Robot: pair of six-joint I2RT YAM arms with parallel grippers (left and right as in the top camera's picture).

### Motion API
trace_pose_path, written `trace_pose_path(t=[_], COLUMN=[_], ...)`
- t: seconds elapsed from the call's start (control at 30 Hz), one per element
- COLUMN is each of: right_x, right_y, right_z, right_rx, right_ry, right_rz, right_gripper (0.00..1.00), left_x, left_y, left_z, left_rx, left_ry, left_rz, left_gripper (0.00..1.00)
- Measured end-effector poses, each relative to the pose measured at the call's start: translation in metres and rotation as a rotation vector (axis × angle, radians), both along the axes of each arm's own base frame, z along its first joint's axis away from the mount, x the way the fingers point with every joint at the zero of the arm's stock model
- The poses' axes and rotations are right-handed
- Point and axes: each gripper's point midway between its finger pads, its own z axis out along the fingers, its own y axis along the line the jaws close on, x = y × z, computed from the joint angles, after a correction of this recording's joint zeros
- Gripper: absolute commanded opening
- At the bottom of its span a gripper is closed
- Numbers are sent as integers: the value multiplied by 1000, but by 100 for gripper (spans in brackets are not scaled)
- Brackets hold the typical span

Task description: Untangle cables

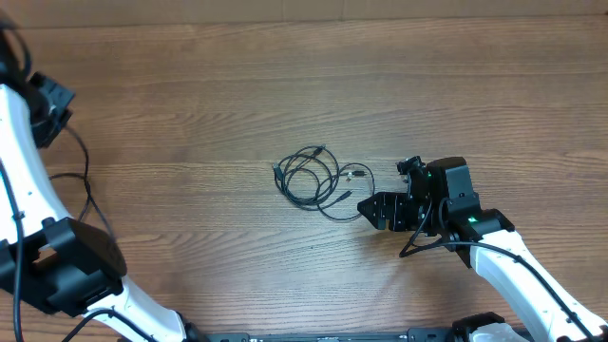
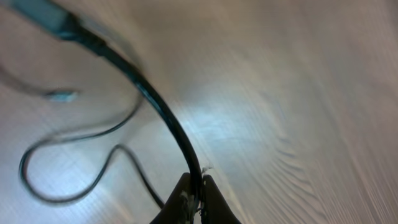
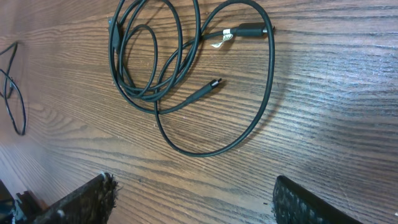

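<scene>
A loose bundle of thin black cables [image 1: 310, 177] lies coiled at the table's middle. In the right wrist view the cable loops [image 3: 163, 68] overlap, with a plug end [image 3: 251, 29] and a silver-tipped end [image 3: 212, 84] showing. My right gripper [image 1: 372, 215] rests just right of the bundle. It stands open [image 3: 193, 186] over bare wood, a little short of the nearest loop. At the far left, my left gripper [image 2: 198, 186] is shut on one black cable [image 2: 155, 106], which runs up to a blurred plug [image 2: 50, 17]. A further thin loop [image 2: 68, 180] curls beside it.
The wooden table [image 1: 237, 85] stretches around the bundle. My left arm [image 1: 24, 171] with its thicker black cabling fills the left edge, and the right arm [image 1: 513, 266] comes in from the lower right. A thin cable [image 3: 13, 87] shows at the far left of the right wrist view.
</scene>
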Motion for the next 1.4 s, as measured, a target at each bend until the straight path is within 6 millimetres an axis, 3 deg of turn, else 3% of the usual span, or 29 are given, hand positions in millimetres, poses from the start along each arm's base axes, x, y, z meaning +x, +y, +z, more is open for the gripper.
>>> trace_pose_path(t=[0.1,0.23,0.33,0.57,0.7,0.77,0.83,0.9,0.97,1.07,1.23,1.4], right_x=[0,1,0,0,0,0,0,0,0,-2,-1,-6], right_y=[0,-1,-1,-1,-1,-1,-1,-1,-2,-2,-8,-33], right_z=[0,-1,-1,-1,-1,-1,-1,-1,-1,-2,-6,-23], right_rx=[-2,-6,-7,-7,-7,-7,-7,-8,-9,-10,-40,-150], right_ry=[-1,-1,-1,-1,0,2,4,3,5,10,25,115], right_rz=[-2,-4,-5,-5,-4,-5,-6,-5,-5,-5,-39,-185], right_gripper=[79,79,79,79,90,100,100,100,100,100,100,100], left_x=[-28,-40,-41,-35,-24,-12,5,22,44,60,70,66], left_y=[20,27,25,13,-5,-19,-38,-61,-104,-153,-233,-303], left_z=[-5,-7,-7,-8,-8,-7,-5,-3,0,1,-16,-51], left_rx=[-27,-36,-41,-45,-43,-36,-22,-9,-1,17,39,39], left_ry=[52,76,78,86,84,71,47,20,-10,-32,1,78], left_rz=[133,189,199,172,119,65,-19,-122,-297,-496,-814,-1102], left_gripper=[7,25,33,32,32,36,39,50,55,58,59,61])
